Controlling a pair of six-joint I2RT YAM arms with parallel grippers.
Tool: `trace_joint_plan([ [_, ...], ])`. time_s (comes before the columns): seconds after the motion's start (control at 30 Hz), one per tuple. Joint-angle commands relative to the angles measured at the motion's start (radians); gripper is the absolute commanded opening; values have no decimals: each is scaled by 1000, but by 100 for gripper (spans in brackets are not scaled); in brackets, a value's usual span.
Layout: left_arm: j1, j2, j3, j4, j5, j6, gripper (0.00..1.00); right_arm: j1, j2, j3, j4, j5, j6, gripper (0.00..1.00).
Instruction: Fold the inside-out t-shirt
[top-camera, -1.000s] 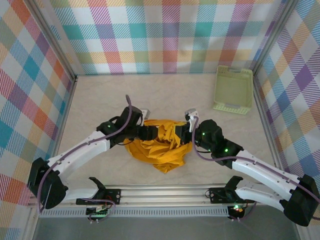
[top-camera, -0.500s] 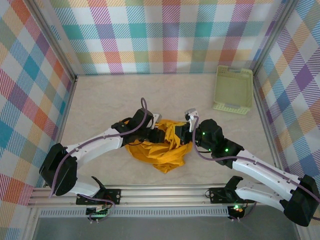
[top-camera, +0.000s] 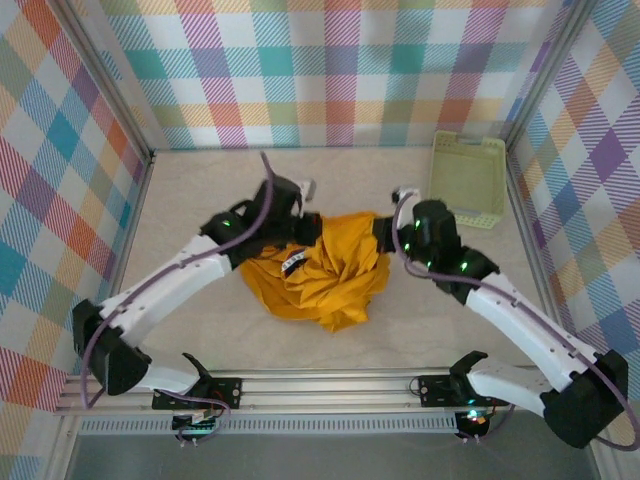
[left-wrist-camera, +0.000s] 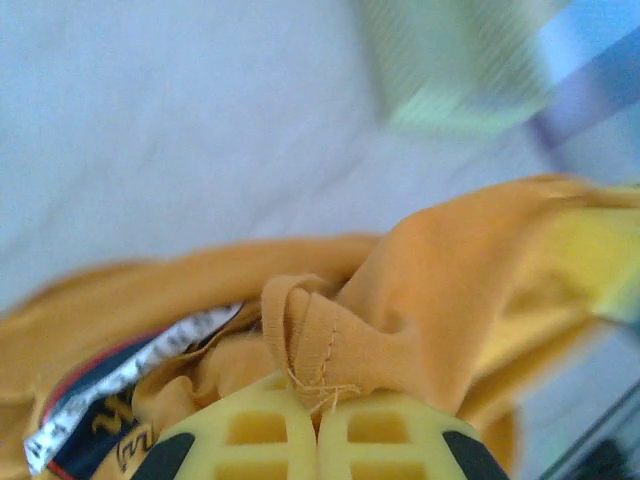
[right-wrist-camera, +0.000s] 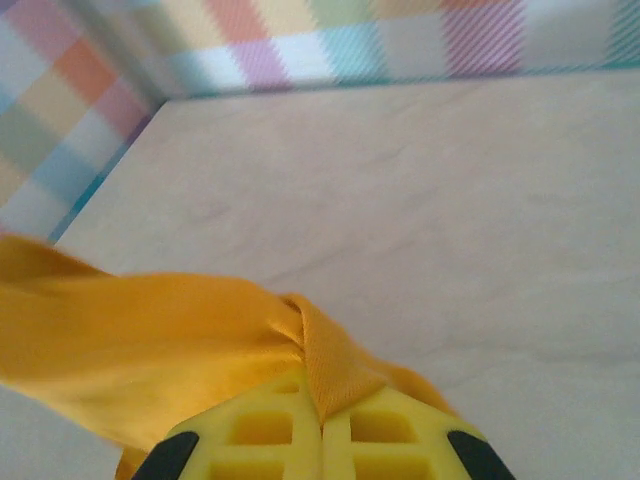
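Both pincers clenched on t-shirt (top-camera: 325, 280). Left pincer (left-wrist-camera: 318, 425) pinches stitched seam fold, right pincer (right-wrist-camera: 322, 425) pinches plain edge. Shirt bunched between them, held up in folds over table. Reckon it's the spread-out step, real folding not started. Next: pull apart gently, lay flat. Can't tell which edges I've got. Left view blurry, navy print by left fingertips half buried.

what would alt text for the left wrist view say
The left gripper, yellow-fingered, is shut on a stitched fold of the mustard t-shirt, seen close up. A dark navy print shows at lower left, with the pale table and a blurred green basket behind.
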Motion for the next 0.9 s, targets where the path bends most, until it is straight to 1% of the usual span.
trace_joint_plan([
  [0.0,-10,-148,127,-117,-37,-43,0,-83,-8,145,-114,-50,-35,0],
  [0.07,-11,-182,126,-135,-66,-44,0,-91,13,205,-149,-47,-53,0],
  [0.1,-11,-200,108,-142,-105,-45,0,-91,32,228,-164,-61,-60,0],
  [0.17,-5,-223,56,-150,-173,-50,0,-91,75,248,-176,-108,-60,0],
  [0.23,25,-227,2,-163,-183,-71,0,-88,128,241,-172,-165,-45,0],
  [0.27,42,-224,-19,-166,-174,-84,0,-83,152,232,-171,-177,-39,3],
  [0.3,62,-223,-47,-166,-165,-96,0,-77,177,220,-174,-179,-31,9],
  [0.33,81,-222,-75,-164,-161,-108,0,-74,198,202,-176,-177,-20,17],
  [0.37,98,-220,-96,-167,-162,-116,0,-73,213,181,-173,-175,-5,29],
  [0.4,118,-216,-119,-174,-161,-125,0,-72,227,151,-166,-169,16,43],
  [0.43,138,-212,-142,-179,-160,-130,0,-72,241,120,-162,-167,40,53],
  [0.5,167,-210,-190,-176,-159,-130,0,-70,266,57,-145,-169,67,64],
  [0.57,191,-206,-236,-169,-154,-130,0,-59,286,-3,-131,-148,88,70],
  [0.67,217,-200,-299,-149,-131,-129,0,-28,308,-81,-100,-135,110,76],
  [0.77,225,-205,-342,-136,-132,-130,0,8,352,-117,-101,-99,151,79],
  [0.87,236,-218,-360,-139,-145,-132,0,13,410,-140,-108,-85,205,82],
])
